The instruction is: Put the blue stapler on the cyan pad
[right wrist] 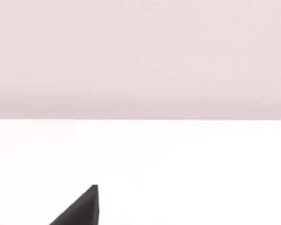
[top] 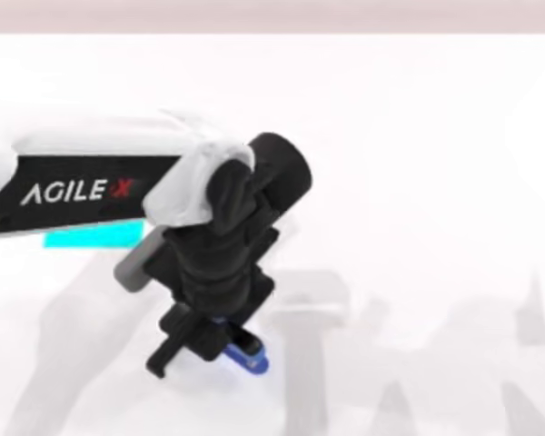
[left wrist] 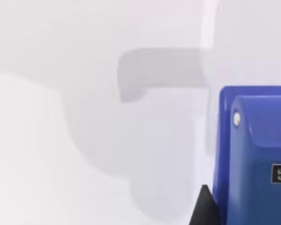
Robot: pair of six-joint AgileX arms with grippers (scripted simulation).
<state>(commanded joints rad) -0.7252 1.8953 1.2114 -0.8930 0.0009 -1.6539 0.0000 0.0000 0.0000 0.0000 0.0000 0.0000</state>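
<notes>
The left gripper (top: 220,338), a black two-finger tool on the white AgileX arm, is right over the small blue stapler (top: 245,352), whose rounded blue end pokes out from under the wrist. From above the fingers straddle the stapler, but whether they are spread or pressed onto it I cannot tell, since the wrist hides the contact. The left wrist view shows the stapler's glossy blue body (left wrist: 255,159) very close to the camera, with a dark fingertip edge beside it, which fits a grasp being made or just made; that is a judgement, not something seen plainly.

The flat bright cyan pad (top: 93,237) lies well apart from the stapler, toward the table's left, mostly hidden beneath the arm's forearm so that only a strip of it shows. The stapler is not on the pad.

So the task seems to be at an early stage: the reach to the stapler is done, though whether the grip and the lift are done too I cannot tell; carrying it across to the pad and setting it down remain. The right arm is out of the top view, parked; its wrist view shows only bare table.
</notes>
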